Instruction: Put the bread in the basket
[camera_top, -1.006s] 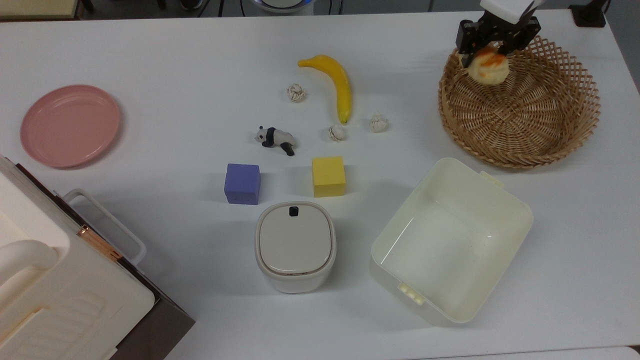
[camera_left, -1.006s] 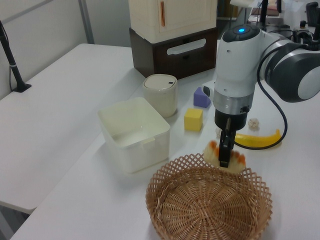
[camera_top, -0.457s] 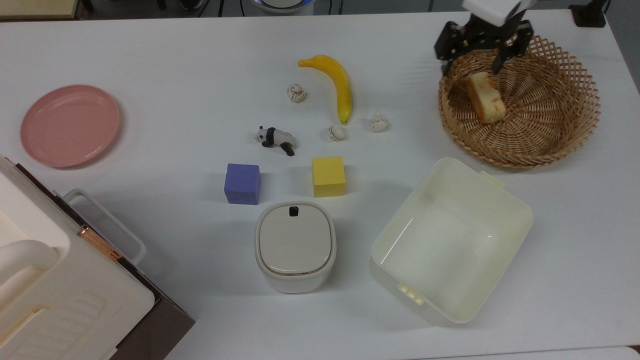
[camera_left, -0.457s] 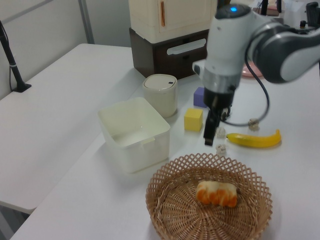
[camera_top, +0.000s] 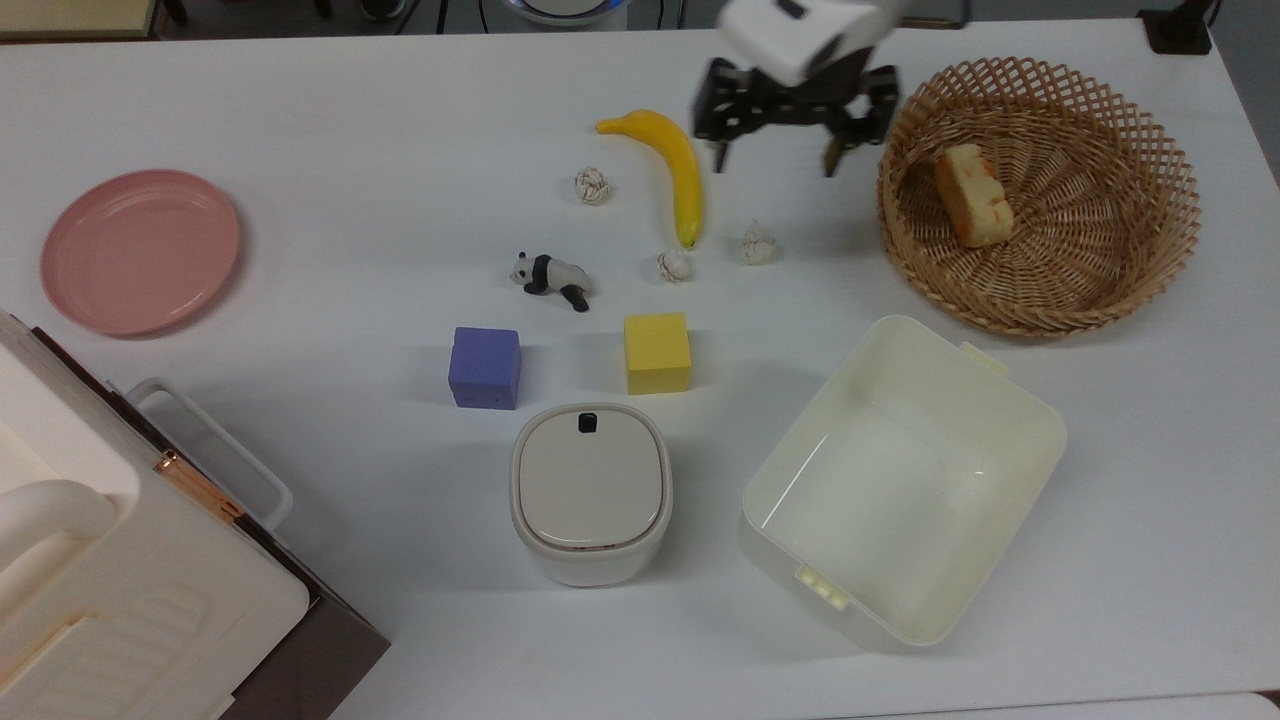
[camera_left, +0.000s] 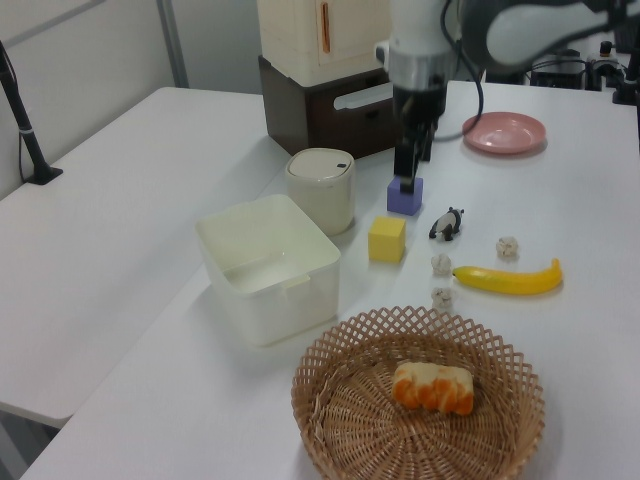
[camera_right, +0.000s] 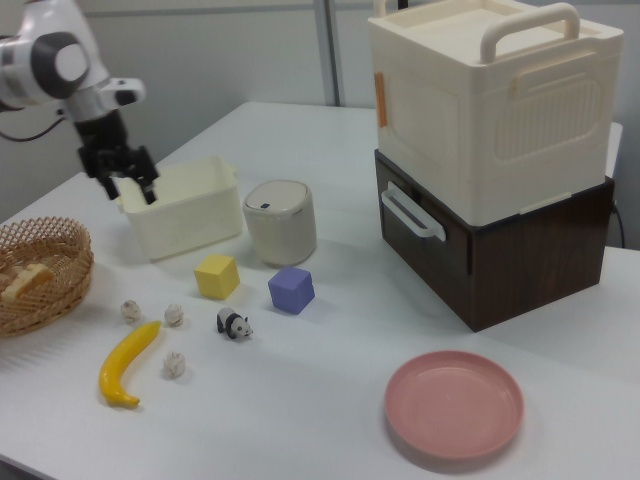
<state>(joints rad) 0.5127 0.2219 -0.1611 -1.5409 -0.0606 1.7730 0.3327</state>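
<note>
The bread (camera_top: 971, 196), a tan loaf with orange patches, lies inside the round wicker basket (camera_top: 1150, 120) at the top view's upper right. It rests on the left part of the basket's floor. My gripper (camera_top: 776, 160) is open and empty. It hangs above the table between the banana (camera_top: 680, 170) and the basket, clear of both. In the left view the bread (camera_left: 433, 387) sits in the basket (camera_left: 330, 365) in the foreground, and the gripper (camera_left: 408, 172) is high up, far behind it. The right view has the gripper (camera_right: 128, 190) above and to the right of the basket (camera_right: 60, 290).
A cream tub (camera_top: 905, 480) stands just below the basket. A lidded pot (camera_top: 590, 495), a yellow cube (camera_top: 657, 352), a purple cube (camera_top: 485, 367), a panda figure (camera_top: 550, 277) and three paper balls lie mid-table. A pink plate (camera_top: 140, 250) and stacked boxes (camera_top: 120, 580) are at the top view's left.
One second ago the gripper held the bread over the basket's rim. It let go, the bread dropped into the basket, and the open gripper rose and moved to the top view's left.
</note>
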